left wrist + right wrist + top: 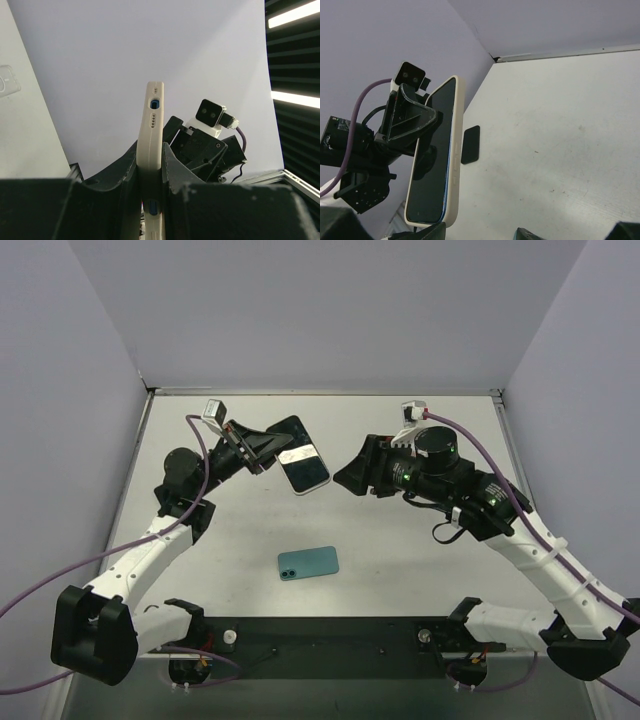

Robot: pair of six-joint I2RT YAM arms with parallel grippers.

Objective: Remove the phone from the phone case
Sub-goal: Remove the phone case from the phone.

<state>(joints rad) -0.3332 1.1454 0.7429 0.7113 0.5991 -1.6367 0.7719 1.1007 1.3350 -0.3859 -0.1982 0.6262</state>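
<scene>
Inspection from the remote station, current state.

1. I find the left gripper (pixel 270 445) pinching the phone (pixel 300 455) by one end, holding it in the air above the far left part of the table (pixel 420 570). In the left wrist view both black fingers (pixel 175 170) press flat against the two broad faces of the cream case (pixel 151 125).
2. The phone sits fully inside the case. A blue edge shows through the port cutout at the free end and along the rim beside the dark screen in the right wrist view.
3. The right gripper (pixel 345 477) is just beside the free end of the phone. Its fingers (pixel 427 232) stand spread, with bare table showing between them and nothing held. I cannot tell whether one finger touches the case's corner.
4. A teal item (pixel 308 562) lies flat on the table between the arms, nearer their bases, well apart from both grippers. It has two small lenses at its left end. I cannot tell whether it is a phone or a cover.
</scene>
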